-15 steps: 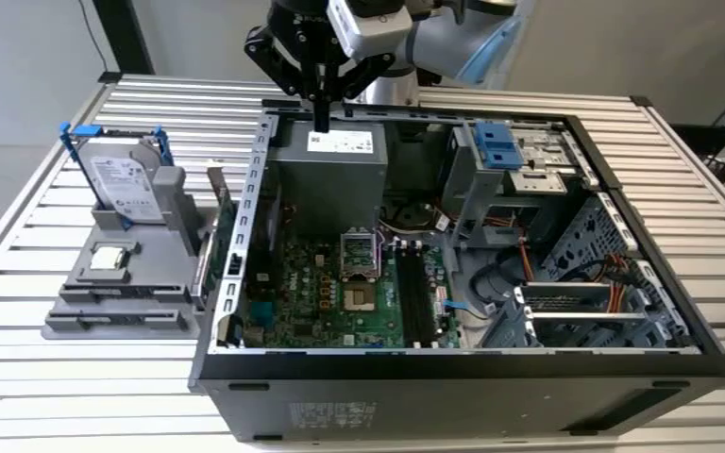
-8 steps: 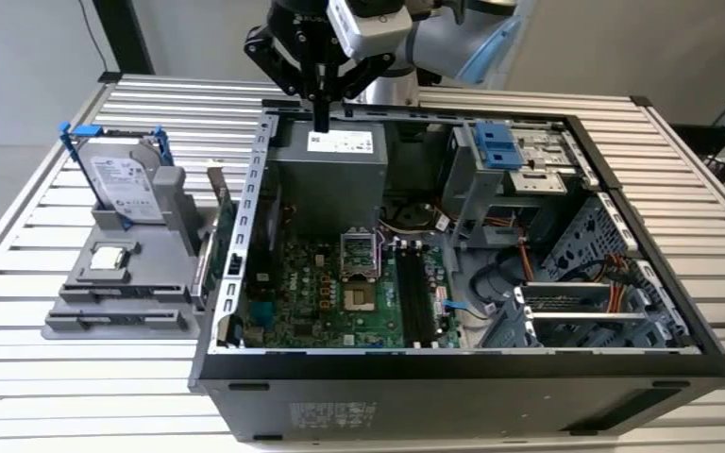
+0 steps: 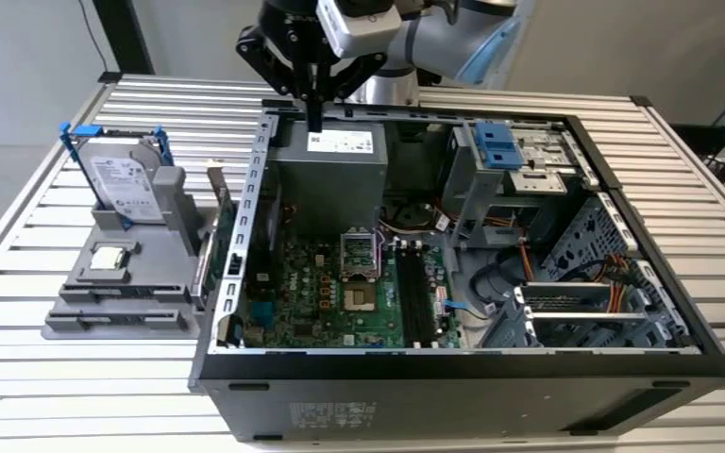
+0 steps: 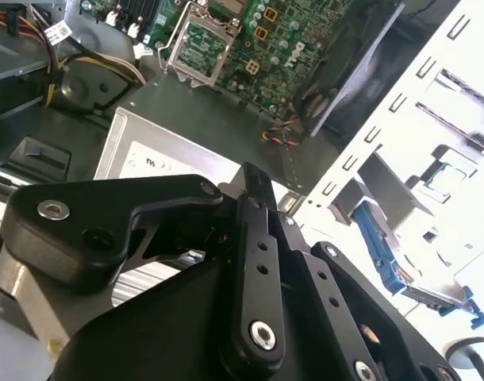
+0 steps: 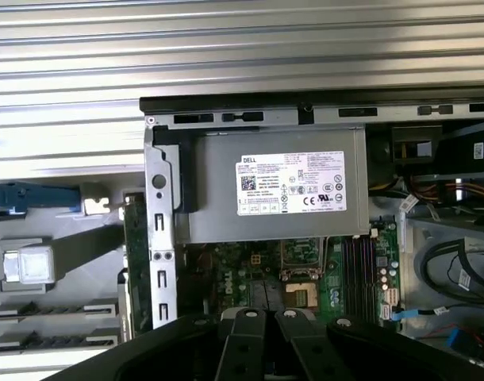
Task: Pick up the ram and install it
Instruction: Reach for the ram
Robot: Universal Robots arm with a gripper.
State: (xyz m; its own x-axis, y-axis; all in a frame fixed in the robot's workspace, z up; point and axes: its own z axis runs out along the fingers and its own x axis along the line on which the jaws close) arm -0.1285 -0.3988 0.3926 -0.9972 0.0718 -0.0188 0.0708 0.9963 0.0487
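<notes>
while the end effector [image 3: 316, 120] hangs above the back of the open computer case [image 3: 463, 368], its black fingers [image 5: 251, 327] are clenched together with nothing between them. straight beneath it lies the grey power supply [image 3: 337, 168] with its white label. the ram [image 3: 214, 269] is well apart from the end effector, lower down and off toward the exterior view's left, sitting in the long slots at the front of a grey holder [image 3: 124, 297]. in the first wrist view it shows at the lower left. the holder also carries a silver hard drive [image 3: 124, 184] in a blue frame and a small square processor chip [image 3: 110, 256]. past the power supply, the green motherboard [image 3: 318, 293] lies in the case, its long black slots [image 3: 415, 293] bare. case and holder rest on a slatted tabletop [image 3: 86, 382].
</notes>
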